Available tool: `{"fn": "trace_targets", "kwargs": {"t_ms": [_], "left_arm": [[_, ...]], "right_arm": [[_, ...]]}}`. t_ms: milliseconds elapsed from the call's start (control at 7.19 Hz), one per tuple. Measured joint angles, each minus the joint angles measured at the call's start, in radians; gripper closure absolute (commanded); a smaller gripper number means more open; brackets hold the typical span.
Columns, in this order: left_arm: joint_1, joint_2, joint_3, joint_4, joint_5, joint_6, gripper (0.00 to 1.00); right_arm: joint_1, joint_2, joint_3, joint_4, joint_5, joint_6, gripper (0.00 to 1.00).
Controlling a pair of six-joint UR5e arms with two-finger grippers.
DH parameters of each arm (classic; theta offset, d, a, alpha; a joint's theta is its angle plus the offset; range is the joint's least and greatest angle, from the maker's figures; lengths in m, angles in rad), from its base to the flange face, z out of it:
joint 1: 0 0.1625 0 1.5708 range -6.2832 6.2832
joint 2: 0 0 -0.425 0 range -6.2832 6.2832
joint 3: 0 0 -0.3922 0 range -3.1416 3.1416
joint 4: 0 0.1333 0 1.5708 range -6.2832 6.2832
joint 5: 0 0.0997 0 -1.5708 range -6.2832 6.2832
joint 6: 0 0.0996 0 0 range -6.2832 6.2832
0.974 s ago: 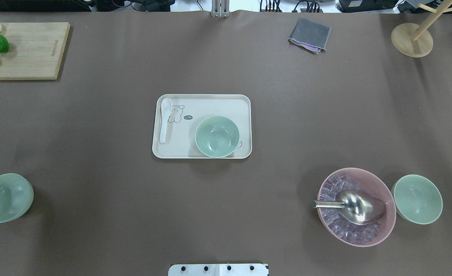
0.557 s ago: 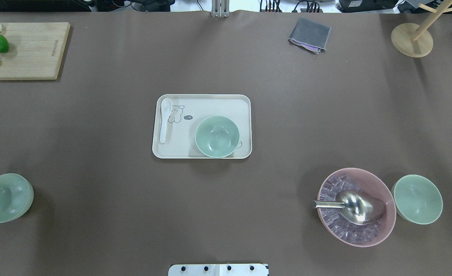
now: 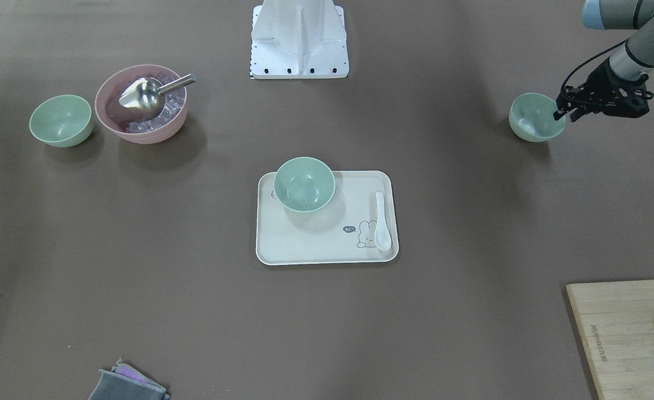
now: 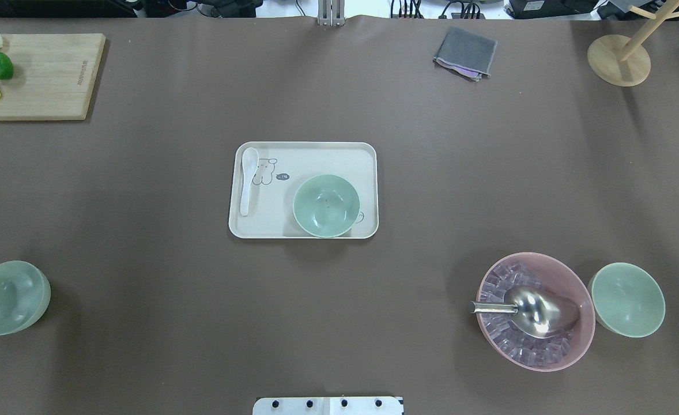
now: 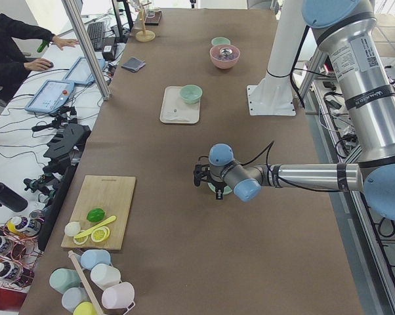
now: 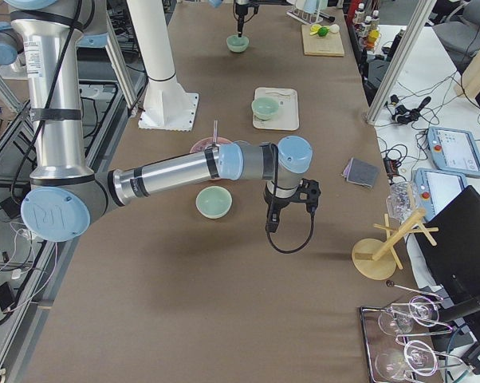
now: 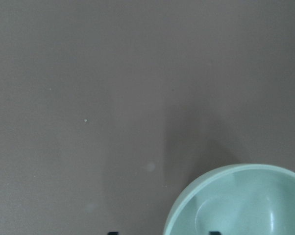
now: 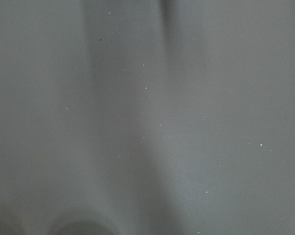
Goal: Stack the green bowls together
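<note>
Grasp phase: left gripper, spread, straddles the end bowl's rim; next it should probably pinch, lift, and carry to the tray bowl.

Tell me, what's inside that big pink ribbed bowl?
The pink ribbed plastic bowl holds clear ice-like cubes, with a shiny metal scoop lying on top, its handle over the rim. The scoop covers the cubes beneath it, and the bowl's bottom is hidden.

The bench wore a matt brown covering. The tray looked like smooth cream plastic; on it, the green bowl was glossy, the spoon glossy white. Off the tray, the scoop shone polished metal, the cutting board bare wood.
</note>
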Motion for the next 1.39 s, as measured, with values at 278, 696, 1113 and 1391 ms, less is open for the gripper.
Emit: {"fn": "trace_targets", "kwargs": {"t_ms": [278, 696, 1113, 1391], "left_arm": [[0.013, 0.0, 0.002, 0.0, 0.001, 0.003, 0.6], [0.021, -0.001, 0.006, 0.001, 0.001, 0.004, 0.7], [0.024, -0.001, 0.011, 0.001, 0.003, 0.004, 0.99], [0.024, 0.0, 0.008, 0.001, 0.003, 0.008, 1.0]], "right_arm": [[-0.003, 0.0, 0.0, -0.001, 0.0, 0.001, 0.0], [-0.008, 0.0, 0.001, -0.004, 0.0, 0.001, 0.0], [-0.012, -0.001, 0.001, -0.006, 0.0, 0.001, 0.0], [-0.013, -0.002, 0.001, -0.006, -0.001, 0.001, 0.0]]}}
